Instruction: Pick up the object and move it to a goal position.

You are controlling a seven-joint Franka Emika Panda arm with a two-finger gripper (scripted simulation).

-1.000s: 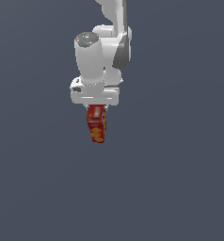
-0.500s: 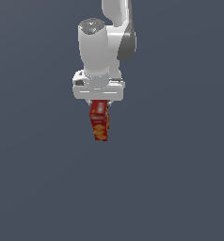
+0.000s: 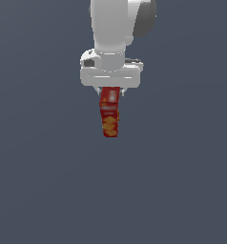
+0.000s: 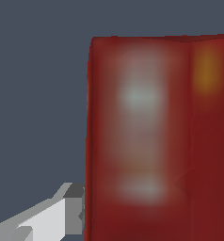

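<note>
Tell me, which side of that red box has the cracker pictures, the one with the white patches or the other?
The other one. In the wrist view, the red box shows pale patches on one face and an orange blotch on its neighbour; the gripper holds its top.

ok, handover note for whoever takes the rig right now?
End effector: shut on the red cracker box, gripping its upper end; one finger shows against the box's side in the wrist view.
Box: hanging below the end effector, nearly upright, lifted clear of any surface.
Done: pick-up.
Left: carry the box to the goal. No goal marker shows in either view, so confirm the target.
</note>
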